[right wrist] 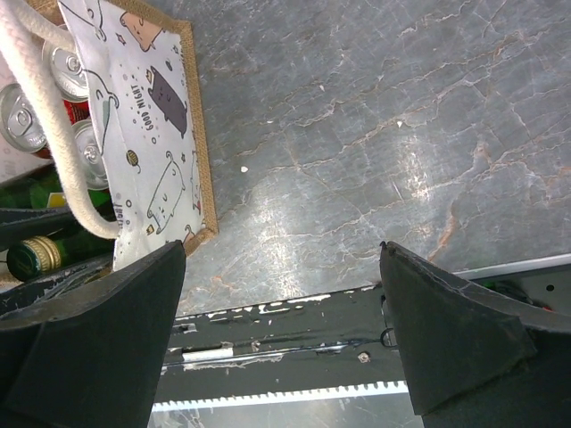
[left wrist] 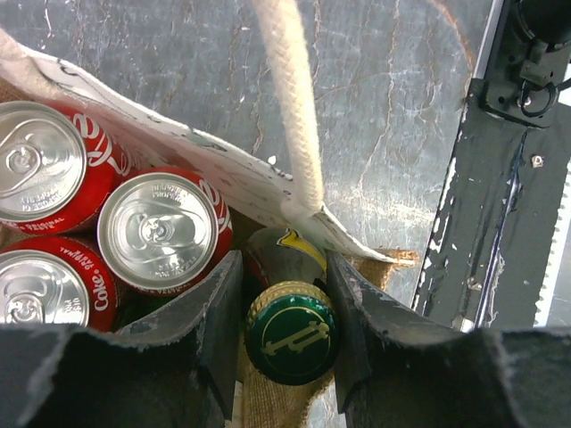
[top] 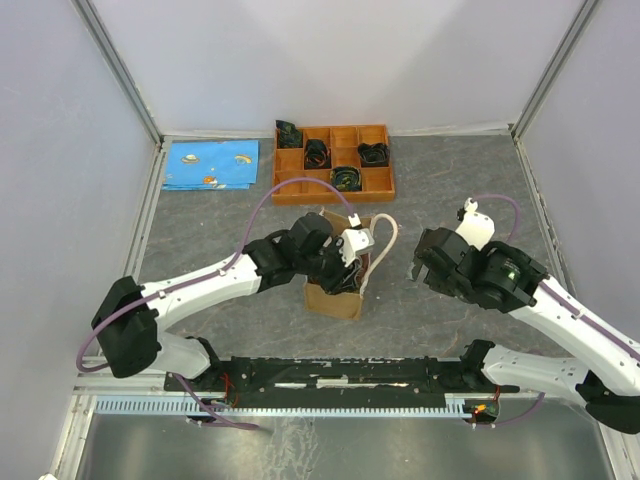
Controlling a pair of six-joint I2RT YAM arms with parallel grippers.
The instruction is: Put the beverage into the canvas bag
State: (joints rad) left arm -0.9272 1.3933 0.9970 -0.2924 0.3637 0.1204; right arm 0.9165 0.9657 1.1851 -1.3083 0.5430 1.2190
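The canvas bag (top: 335,298) stands upright mid-table, its white printed lining (left wrist: 205,160) and cream rope handle (left wrist: 290,98) showing. Three red cola cans (left wrist: 165,230) stand inside it. The beverage, a green bottle with a green and gold cap (left wrist: 292,332), sits in the bag's corner beside the cans. My left gripper (left wrist: 283,267) reaches down into the bag and is shut on the bottle's neck, one finger on each side of the cap. My right gripper (right wrist: 283,250) hangs open and empty over bare table to the right of the bag (right wrist: 147,116).
An orange compartment tray (top: 385,165) holding dark items sits at the back. A blue patterned cloth (top: 210,165) lies at the back left. A black mounting rail (top: 330,375) runs along the near edge. White walls enclose the table on three sides.
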